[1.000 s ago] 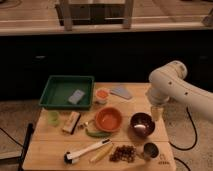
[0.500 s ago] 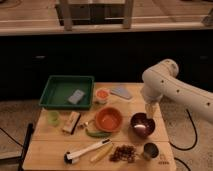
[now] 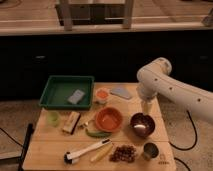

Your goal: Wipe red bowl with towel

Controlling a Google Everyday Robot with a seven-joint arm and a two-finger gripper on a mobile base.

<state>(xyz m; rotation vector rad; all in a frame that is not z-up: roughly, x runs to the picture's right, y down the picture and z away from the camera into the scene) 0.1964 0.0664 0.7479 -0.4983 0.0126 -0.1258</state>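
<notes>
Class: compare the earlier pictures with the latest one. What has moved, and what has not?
The gripper, with its arm, shifted left in the picture, towards the towel, above the table. Nothing was picked up. The towel, red bowl and green tray stayed put.

Bright red bowl (image 3: 108, 119), grey-blue towel (image 3: 121, 92), pale jaws above brown bowl (image 3: 136, 119).

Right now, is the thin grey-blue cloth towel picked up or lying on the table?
Lying flat: the grey-blue towel rests on the wooden table behind the glossy orange-red bowl; the gripper hangs apart to its right.
</notes>
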